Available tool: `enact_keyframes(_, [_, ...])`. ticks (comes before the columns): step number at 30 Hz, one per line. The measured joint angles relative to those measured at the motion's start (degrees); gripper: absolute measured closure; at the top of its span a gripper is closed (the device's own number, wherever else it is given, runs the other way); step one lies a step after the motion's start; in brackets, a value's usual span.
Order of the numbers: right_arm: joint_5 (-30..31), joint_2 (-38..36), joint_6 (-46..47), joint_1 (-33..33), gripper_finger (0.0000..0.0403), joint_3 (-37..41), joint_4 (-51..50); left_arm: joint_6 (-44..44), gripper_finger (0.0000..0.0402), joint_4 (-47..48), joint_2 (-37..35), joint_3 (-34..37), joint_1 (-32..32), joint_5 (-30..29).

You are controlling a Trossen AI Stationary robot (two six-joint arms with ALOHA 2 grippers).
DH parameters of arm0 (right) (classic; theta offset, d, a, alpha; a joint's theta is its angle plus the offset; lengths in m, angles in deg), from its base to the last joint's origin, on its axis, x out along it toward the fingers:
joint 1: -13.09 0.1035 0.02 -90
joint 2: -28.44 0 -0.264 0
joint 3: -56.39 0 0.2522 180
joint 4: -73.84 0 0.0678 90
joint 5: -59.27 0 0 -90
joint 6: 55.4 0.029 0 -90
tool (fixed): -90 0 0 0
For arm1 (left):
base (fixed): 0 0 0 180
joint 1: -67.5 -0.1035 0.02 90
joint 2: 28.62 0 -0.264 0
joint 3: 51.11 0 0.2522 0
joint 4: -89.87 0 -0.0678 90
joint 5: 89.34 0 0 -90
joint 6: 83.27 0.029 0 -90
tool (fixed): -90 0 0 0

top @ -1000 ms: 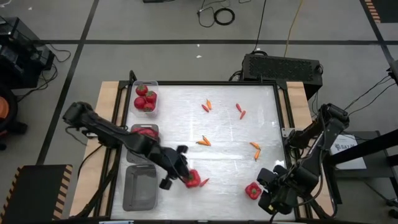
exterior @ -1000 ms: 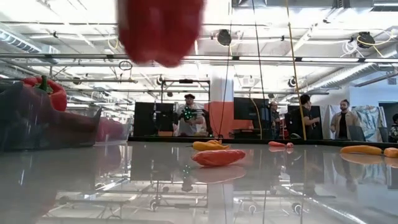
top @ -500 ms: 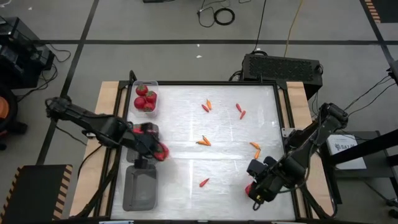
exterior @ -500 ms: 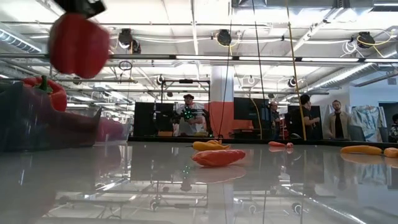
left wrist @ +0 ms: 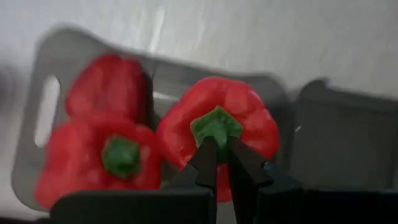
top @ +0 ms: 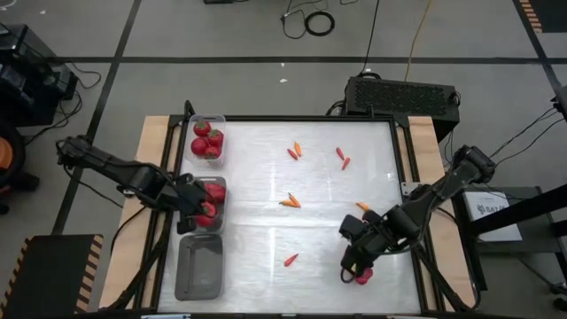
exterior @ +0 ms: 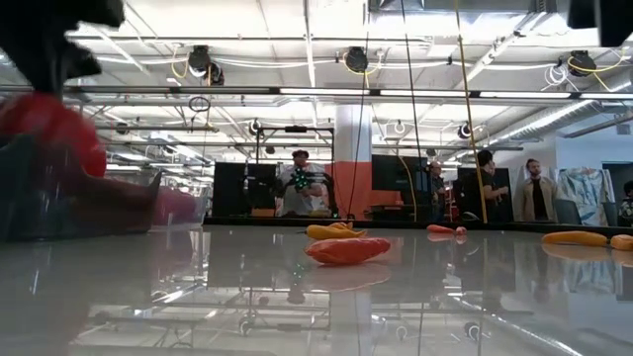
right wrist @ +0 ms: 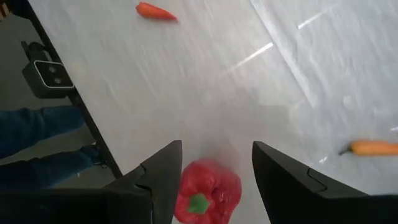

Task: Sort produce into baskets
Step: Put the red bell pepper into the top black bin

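My left gripper [top: 197, 215] is over the middle basket [top: 215, 183] at the table's left edge, shut on a red bell pepper [left wrist: 217, 134]. Two more red peppers [left wrist: 118, 158] lie in that basket. The far basket [top: 206, 139] holds red produce; the near basket [top: 199, 266] looks bare. My right gripper [right wrist: 217, 158] hovers open above a red pepper [right wrist: 208, 191] that lies on the table near the front edge, its green stem up. Small chilies [top: 290, 202] are scattered over the table. My left gripper pinches the pepper's green stem [left wrist: 216, 124] between its two fingertips, coming from above and pointing steeply down. The pepper hangs below the fingers, stem up, over the middle basket beside the two peppers there. Whether it touches them, I cannot tell.
Chilies lie at mid-table [top: 291, 260], toward the far side [top: 295, 151] [top: 342, 158] and to the right [top: 361, 206]. In the low view a chili [exterior: 346, 249] lies close in front. People stand in the room beyond the table. A dark box [top: 403, 96] sits behind the far edge.
My left gripper has carried the red pepper from the table's near middle toward the left edge, over the middle basket, rolling its wrist on the way. My right gripper has swung toward the table's left and a little farther from the near edge, above the pepper lying there.
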Motion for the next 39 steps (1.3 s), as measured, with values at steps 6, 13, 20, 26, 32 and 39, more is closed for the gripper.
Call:
enact_keyframes(6, [-0.28,0.00,-1.76,-2.02,0.0216,0.00,-0.02,-1.01,0.0381,-1.65,0.55,5.77,0.00,1.66])
enact_keyframes(13, [-0.83,0.00,-1.04,-2.33,0.0216,0.00,0.06,-0.47,0.0363,-3.85,0.52,6.59,0.00,0.10])
enact_keyframes(20, [-3.55,0.00,-0.28,-2.30,0.0216,0.00,0.28,2.69,0.0266,-5.78,0.52,6.49,0.00,0.63])
enact_keyframes(26, [-4.51,0.00,0.75,-2.24,0.0216,0.00,0.30,4.93,0.0198,-5.46,0.50,2.91,-0.07,-0.42])
enact_keyframes(32, [-6.71,0.00,7.50,-1.28,0.0216,0.00,0.32,5.57,0.0186,-5.87,0.49,-3.79,-0.07,-2.30])
enact_keyframes(39, [-6.62,0.00,20.45,3.40,0.0216,0.00,0.32,6.90,0.0185,-19.67,0.46,-8.84,-0.07,-5.79])
